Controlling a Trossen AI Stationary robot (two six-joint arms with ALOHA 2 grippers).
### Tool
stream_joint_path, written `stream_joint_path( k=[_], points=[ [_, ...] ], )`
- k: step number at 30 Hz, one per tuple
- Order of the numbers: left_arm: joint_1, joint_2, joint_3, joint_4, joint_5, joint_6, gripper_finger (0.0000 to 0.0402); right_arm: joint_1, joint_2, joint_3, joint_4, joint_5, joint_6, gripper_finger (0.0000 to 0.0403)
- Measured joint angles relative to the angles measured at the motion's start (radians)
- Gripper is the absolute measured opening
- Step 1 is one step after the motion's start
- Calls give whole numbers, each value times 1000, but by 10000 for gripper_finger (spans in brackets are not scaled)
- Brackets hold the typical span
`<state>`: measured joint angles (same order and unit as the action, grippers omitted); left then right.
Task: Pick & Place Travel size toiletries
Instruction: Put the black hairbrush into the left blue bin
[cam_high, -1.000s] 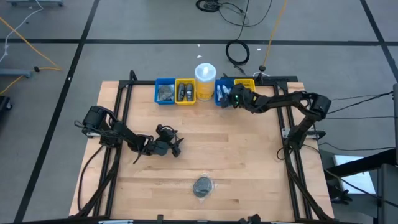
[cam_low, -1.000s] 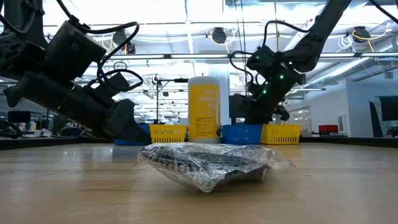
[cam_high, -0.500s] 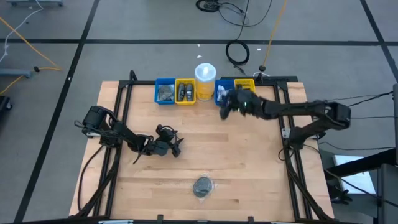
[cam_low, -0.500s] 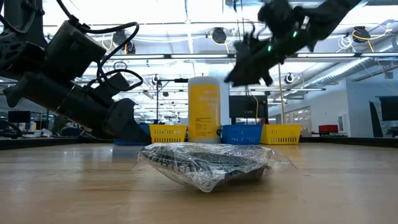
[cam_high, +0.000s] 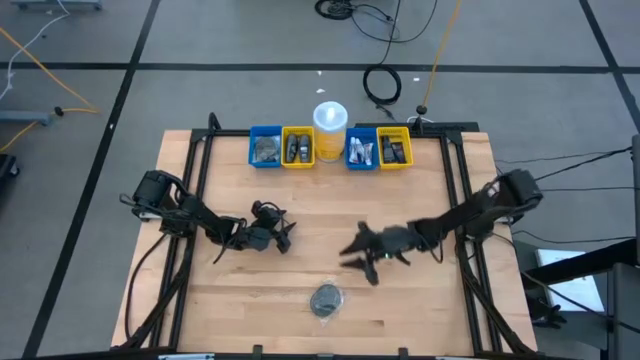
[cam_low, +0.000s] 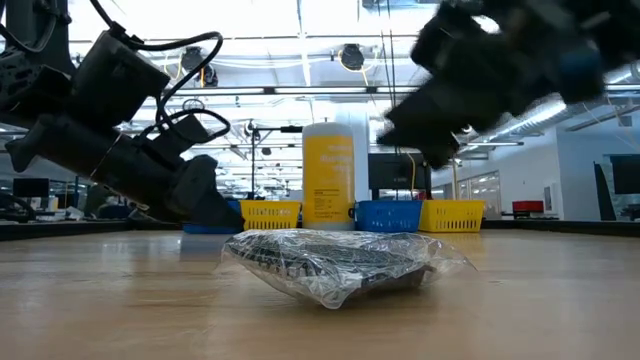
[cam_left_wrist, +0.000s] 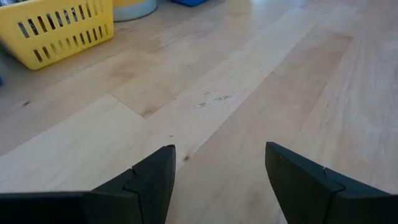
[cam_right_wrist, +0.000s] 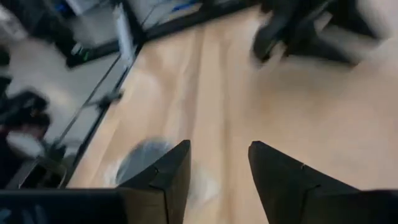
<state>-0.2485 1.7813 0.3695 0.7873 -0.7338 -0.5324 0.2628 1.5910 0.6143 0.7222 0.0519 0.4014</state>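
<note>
Since 1 second ago the right arm has swung away from the bins at the desk's far edge and now reaches low over the middle of the pale wooden desk (cam_high: 420, 300), while the left arm has not shifted.

At the left, the left tool (cam_high: 281, 236) waits near the desk surface with its 2 dark fingers (cam_left_wrist: 149, 180) apart and nothing between them. Toward the middle of the near edge lies the one loose toiletry, a round dark grey disc sealed in crinkled clear wrap (cam_high: 325, 298), flat on the wood and well apart from the left tool. Just right of it and a little farther back hovers the right tool (cam_high: 362, 256), fingers spread and empty, pointing toward the disc; its wrist view shows the wrapped disc (cam_right_wrist: 140, 163) ahead and off to one side of the gap.

Along the far edge stand a blue plastic bin (cam_high: 265, 148) and a yellow slotted bin (cam_high: 297, 147), a tall yellow bottle with a white lid (cam_high: 330, 128), then a second blue bin (cam_high: 361, 150) and second yellow bin (cam_high: 394, 148), all 4 bins already holding small items.

The step in hand looks like the approach to the disc. To do it well, the right tool should centre the disc between its fingers, come down nearly to the wood, and close across the disc itself, since loose wrap alone would likely slip.
</note>
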Motion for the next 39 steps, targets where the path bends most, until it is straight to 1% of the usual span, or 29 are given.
stream_joint_path(
  k=[2, 4, 6, 8, 12, 14, 16, 18, 21, 24, 25, 28, 32, 34, 36, 39],
  points=[
    [-2, 0, 1, 16, 4, 11, 241, 51, 70, -9, 72, 5, 13, 162],
    [-6, 0, 1, 34, 21, 35, 241, 93, 138, 14, 107, 26, 16, 176],
    [-9, 0, 2, 67, 68, 73, 241, 125, 191, 53, 112, 25, -16, 197],
    [-18, 0, 10, 92, 112, 107, 241, 159, 242, 95, 112, 21, -85, 222],
    [-54, 0, 67, 106, 140, 153, 241, 236, 317, 178, 93, 8, -335, 271],
    [-75, 0, 101, 94, 142, 171, 241, 277, 351, 214, 77, 46, -468, 287],
    [-99, 0, 143, 79, 143, 186, 241, 312, 396, 261, 33, 76, -597, 295],
    [-125, 0, 180, 43, 141, 207, 241, 344, 434, 297, -22, 163, -705, 295],
    [-166, 0, 236, -30, 139, 240, 241, 363, 479, 356, -36, 297, -813, 287],
    [-211, -20, 285, -150, 116, 291, 241, 357, 502, 389, -42, 400, -845, 272],
    [-224, -33, 303, -201, 100, 307, 241, 350, 504, 392, -49, 413, -846, 267],
    [-262, -88, 338, -341, 97, 354, 241, 312, 503, 402, -85, 429, -855, 247],
    [-306, -163, 356, -470, 104, 429, 241, 249, 503, 402, -118, 444, -854, 213],
    [-322, -191, 357, -490, 105, 484, 241, 209, 502, 402, -151, 442, -835, 190],
    [-335, -222, 355, -550, 105, 547, 241, 165, 496, 401, -176, 443, -822, 162],
    [-342, -240, 358, -583, 105, 585, 241, 100, 489, 401, -209, 441, -804, 113]
  ],
)
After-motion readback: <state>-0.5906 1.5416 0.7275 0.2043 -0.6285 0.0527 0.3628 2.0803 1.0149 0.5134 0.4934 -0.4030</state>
